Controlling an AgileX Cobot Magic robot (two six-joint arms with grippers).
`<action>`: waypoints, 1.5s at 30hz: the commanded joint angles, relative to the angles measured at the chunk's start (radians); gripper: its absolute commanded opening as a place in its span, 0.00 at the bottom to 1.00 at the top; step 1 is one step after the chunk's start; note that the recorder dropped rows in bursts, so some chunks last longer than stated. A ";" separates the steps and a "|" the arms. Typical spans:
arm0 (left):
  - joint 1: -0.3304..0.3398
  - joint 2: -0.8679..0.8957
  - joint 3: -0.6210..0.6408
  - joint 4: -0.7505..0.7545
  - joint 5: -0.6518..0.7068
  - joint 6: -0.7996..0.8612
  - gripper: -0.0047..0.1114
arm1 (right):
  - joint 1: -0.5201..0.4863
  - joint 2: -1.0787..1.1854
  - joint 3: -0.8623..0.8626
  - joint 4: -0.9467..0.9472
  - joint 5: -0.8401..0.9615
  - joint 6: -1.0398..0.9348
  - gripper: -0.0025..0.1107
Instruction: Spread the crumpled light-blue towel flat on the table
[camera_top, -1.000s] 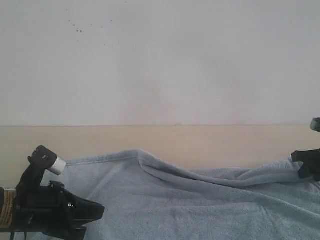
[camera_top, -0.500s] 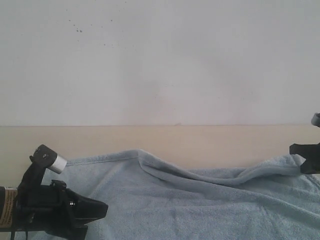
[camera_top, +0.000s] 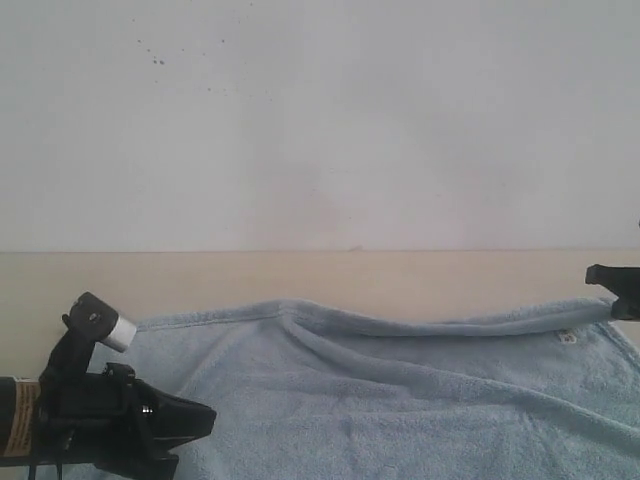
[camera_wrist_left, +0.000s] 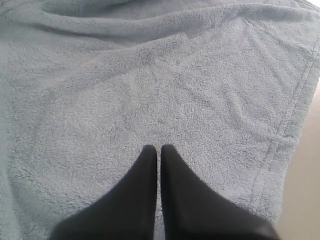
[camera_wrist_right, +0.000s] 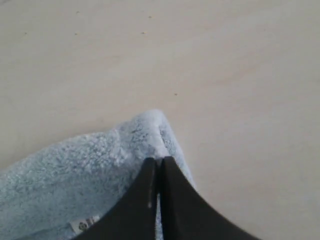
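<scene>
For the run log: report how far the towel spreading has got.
Done: most of the towel lies open on the table. In hand: the right gripper is shut on the towel's far corner by the white tag; the left gripper is shut over the cloth. Left: a long ridge along the far edge and creases across the middle to flatten.

Pale blue towel (camera_wrist_left: 150, 75) filling view, left gripper (camera_wrist_left: 159, 148) closed over it, table (camera_wrist_left: 310, 200) past its hemmed edge.
</scene>
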 joint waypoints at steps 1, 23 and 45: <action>0.000 0.034 -0.003 -0.013 -0.002 0.009 0.08 | -0.002 -0.005 -0.046 0.053 0.010 -0.017 0.02; 0.000 0.063 -0.014 0.002 -0.038 0.009 0.08 | 0.000 0.002 -0.167 0.155 0.208 -0.021 0.37; 0.000 0.051 -0.026 0.004 -0.140 0.009 0.08 | 0.262 0.113 -0.176 0.042 0.079 -0.097 0.02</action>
